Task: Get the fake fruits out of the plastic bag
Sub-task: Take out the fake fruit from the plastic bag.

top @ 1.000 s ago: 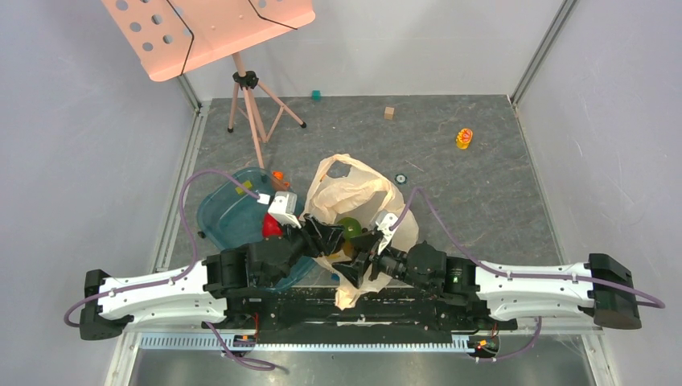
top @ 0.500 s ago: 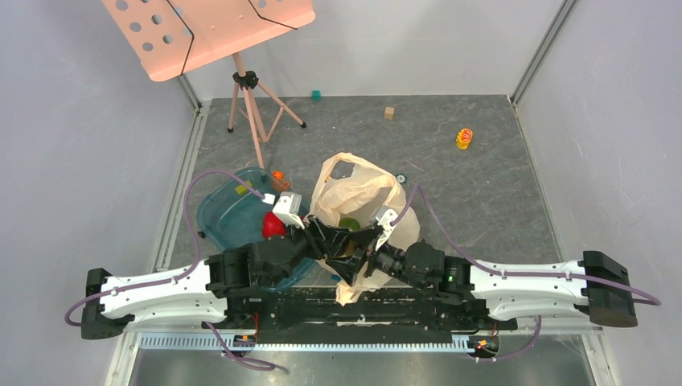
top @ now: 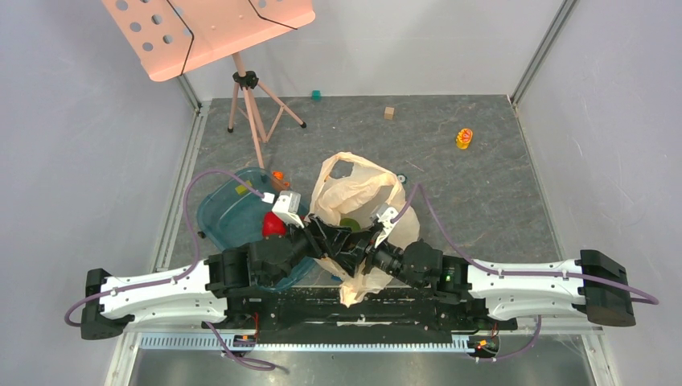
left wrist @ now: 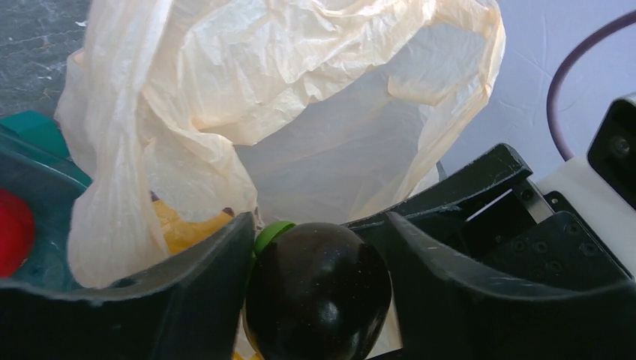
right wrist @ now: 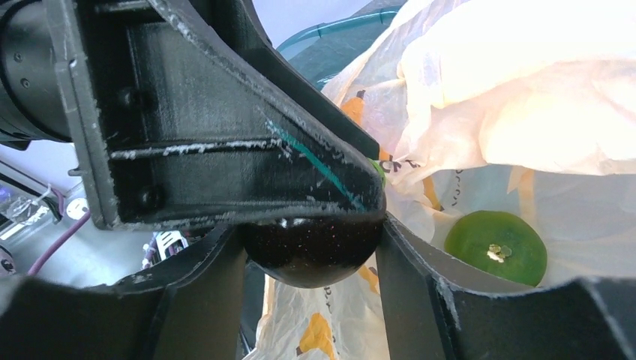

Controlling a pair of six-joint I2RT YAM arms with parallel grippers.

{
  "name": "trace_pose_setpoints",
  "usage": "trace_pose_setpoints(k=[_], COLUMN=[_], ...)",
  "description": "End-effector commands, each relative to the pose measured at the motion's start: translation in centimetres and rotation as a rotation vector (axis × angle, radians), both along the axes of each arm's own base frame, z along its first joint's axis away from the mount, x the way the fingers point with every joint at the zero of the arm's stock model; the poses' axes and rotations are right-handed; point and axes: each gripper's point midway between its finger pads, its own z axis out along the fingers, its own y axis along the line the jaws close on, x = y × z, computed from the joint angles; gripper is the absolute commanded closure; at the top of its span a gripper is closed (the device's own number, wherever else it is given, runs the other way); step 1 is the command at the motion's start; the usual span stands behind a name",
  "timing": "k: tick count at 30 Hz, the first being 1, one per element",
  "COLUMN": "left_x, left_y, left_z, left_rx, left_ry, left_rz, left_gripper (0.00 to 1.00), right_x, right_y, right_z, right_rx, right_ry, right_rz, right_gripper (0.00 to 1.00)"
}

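Note:
The peach plastic bag (top: 354, 189) lies mid-table with its mouth towards the arms, and both grippers meet there. My left gripper (top: 338, 240) and my right gripper (top: 359, 245) cross at right angles around one glossy dark purple-black fruit with a green cap. In the left wrist view the fruit (left wrist: 319, 292) touches both fingers of the left gripper (left wrist: 319, 225). In the right wrist view the fruit (right wrist: 311, 259) fills the gap of the right gripper (right wrist: 309, 240). A green fruit (right wrist: 495, 246) lies inside the bag (right wrist: 525, 112). One red apple (top: 272, 227) sits in the teal tray (top: 225, 213).
A peach music stand (top: 209, 32) on a tripod (top: 253, 104) stands at the back left. A teal block (top: 317, 95), a wooden cube (top: 389, 112) and a yellow-orange toy (top: 464, 138) lie near the far wall. Walls enclose the table's sides.
My right gripper still meets the left gripper at the bag's mouth. The bag has shifted slightly. The left gripper has barely moved.

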Motion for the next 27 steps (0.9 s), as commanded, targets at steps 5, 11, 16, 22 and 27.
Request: trace_pose_setpoints(k=[5, 11, 16, 22, 27], left_x=[-0.4, -0.5, -0.6, -0.6, 0.1], left_y=[-0.8, -0.6, -0.4, 0.0, 1.0], left_z=[2.8, 3.1, 4.0, 4.8, 4.9], left_rx=[-0.109, -0.113, -0.134, -0.146, -0.086], left_ry=[-0.005, -0.009, -0.017, -0.024, -0.053], left_rz=[-0.026, -0.029, -0.033, -0.031, 0.015], left_gripper=[0.07, 0.06, 0.20, 0.56, 0.59], right_x=[-0.4, -0.4, -0.3, 0.0, 0.1], right_y=[0.2, 0.1, 0.1, 0.2, 0.1], right_z=[3.8, 4.7, 5.5, 5.9, 5.6], right_rx=[0.146, 0.162, 0.171, 0.164, 0.139], right_ry=[-0.022, -0.034, -0.053, -0.069, -0.072], right_rz=[0.017, 0.020, 0.015, 0.004, 0.001], right_gripper=[0.72, 0.73, 0.73, 0.64, 0.24])
